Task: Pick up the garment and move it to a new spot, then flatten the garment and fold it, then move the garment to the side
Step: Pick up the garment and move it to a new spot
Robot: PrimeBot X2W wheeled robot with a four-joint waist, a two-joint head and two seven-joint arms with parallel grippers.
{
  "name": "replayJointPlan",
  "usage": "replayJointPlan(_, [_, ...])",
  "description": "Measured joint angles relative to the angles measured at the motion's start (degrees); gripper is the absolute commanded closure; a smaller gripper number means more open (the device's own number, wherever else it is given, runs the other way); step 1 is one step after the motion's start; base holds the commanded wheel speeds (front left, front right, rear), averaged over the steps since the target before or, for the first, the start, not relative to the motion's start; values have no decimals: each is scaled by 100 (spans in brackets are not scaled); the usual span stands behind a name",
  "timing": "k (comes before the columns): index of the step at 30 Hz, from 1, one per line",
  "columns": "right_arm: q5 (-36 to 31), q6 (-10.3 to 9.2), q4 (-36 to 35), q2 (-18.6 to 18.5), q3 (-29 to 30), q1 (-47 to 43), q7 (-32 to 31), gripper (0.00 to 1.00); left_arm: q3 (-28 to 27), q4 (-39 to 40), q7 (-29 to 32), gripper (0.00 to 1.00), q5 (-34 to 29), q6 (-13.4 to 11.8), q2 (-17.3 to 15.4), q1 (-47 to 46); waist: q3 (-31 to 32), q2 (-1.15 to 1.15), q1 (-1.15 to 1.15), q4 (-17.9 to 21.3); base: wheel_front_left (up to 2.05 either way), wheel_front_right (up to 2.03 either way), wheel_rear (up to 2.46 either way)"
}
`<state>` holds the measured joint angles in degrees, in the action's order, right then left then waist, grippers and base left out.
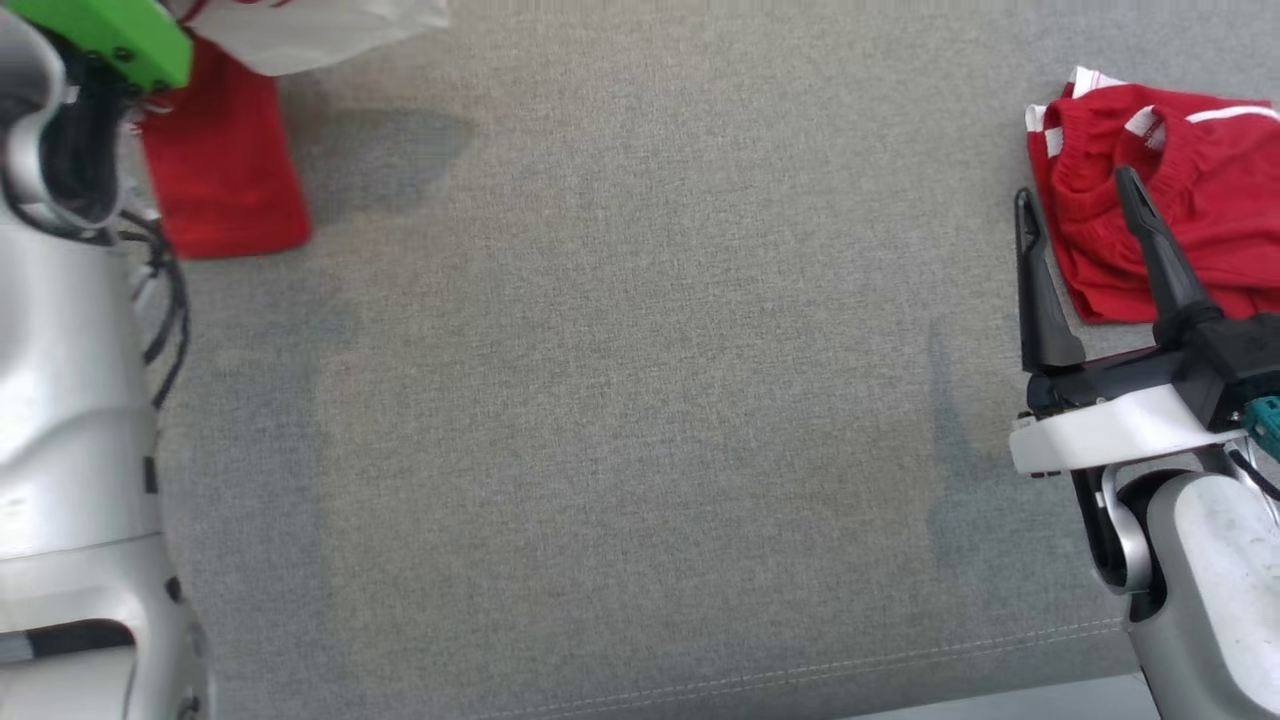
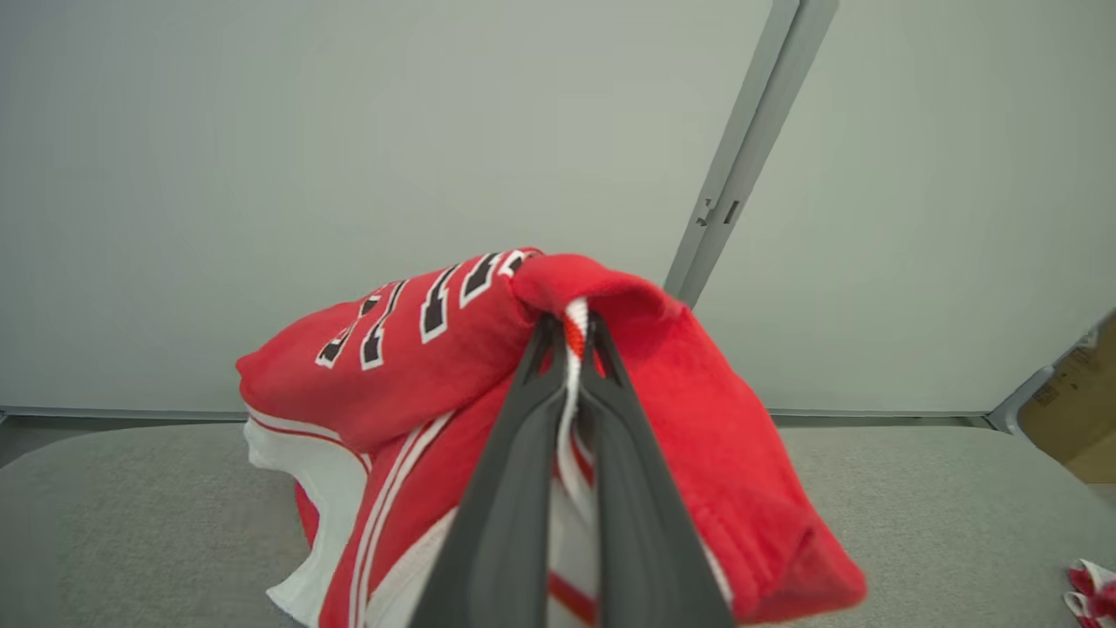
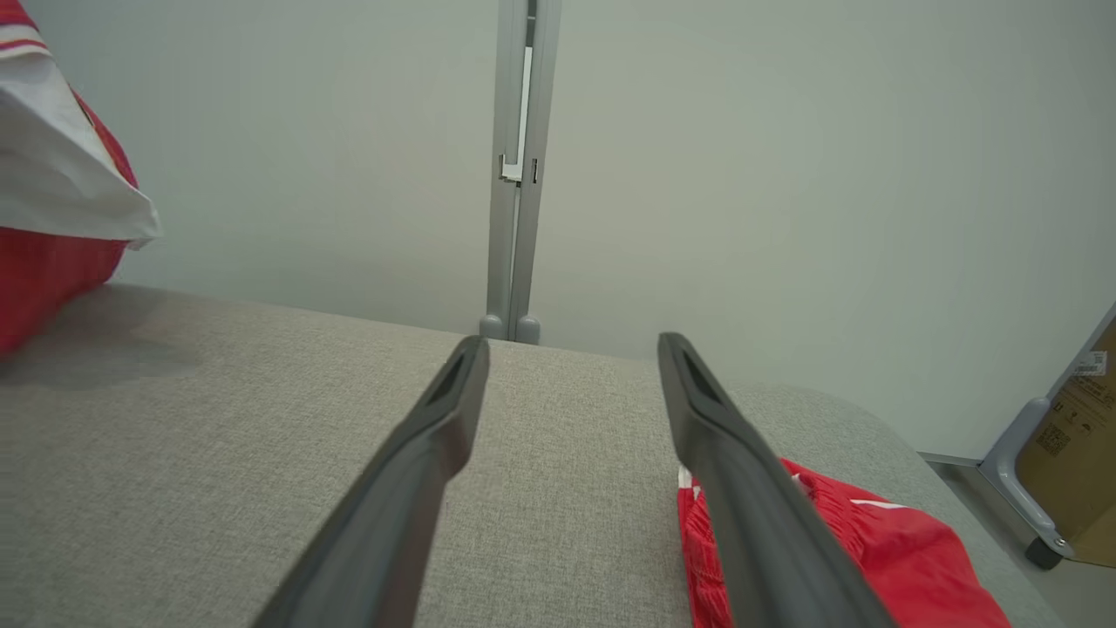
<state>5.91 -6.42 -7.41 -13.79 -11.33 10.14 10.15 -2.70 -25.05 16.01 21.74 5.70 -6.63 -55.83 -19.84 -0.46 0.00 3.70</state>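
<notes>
The garment (image 2: pixel 410 340) is a red jersey with white trim and black-and-white lettering. My left gripper (image 2: pixel 571 327) is shut on a fold of it and holds it bunched and raised above the grey cushioned surface (image 2: pixel 131 523). In the head view the garment (image 1: pixel 225 170) hangs at the top left beside my left arm (image 1: pixel 70 380), casting a shadow on the surface. The right wrist view has the garment (image 3: pixel 52 253) at its left edge. My right gripper (image 1: pixel 1074 186) stands open at the right, nothing between its fingers (image 3: pixel 427 445).
A pair of red shorts with white stripes (image 1: pixel 1170 190) lies folded at the right edge of the surface, just under and beyond my right gripper's fingers. A pale wall with a grey post (image 3: pixel 514 174) stands behind. A cardboard box (image 3: pixel 1072 453) sits far right.
</notes>
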Motion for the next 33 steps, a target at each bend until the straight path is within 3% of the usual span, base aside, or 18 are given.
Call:
replayJointPlan(8, [111,48,370,256,-224,-16,92,0,814,18,180,100,459,142,826,40,605,0,0,35,0,0,0])
replayJointPlan(18, [174,138,695,481,-534,-241,98,0,1410,174,425,100,1224,143,695,312,1307,0,-1,327,0,0,0])
replayJointPlan(24, [234,136,727,491,-514,-411,92,0,1777,-29,368,100,1441,141,567,1279,1489,0,0,639,0,0,0])
replayJointPlan(27, [300,134,739,495,-454,-483,92,0,1960,-202,-13,100,1333,60,565,2018,1534,0,0,747,0,0,0])
replayJointPlan(33, [323,129,749,510,-431,-487,99,0,1961,-320,-902,100,553,-172,555,2449,1504,0,0,660,0,0,0])
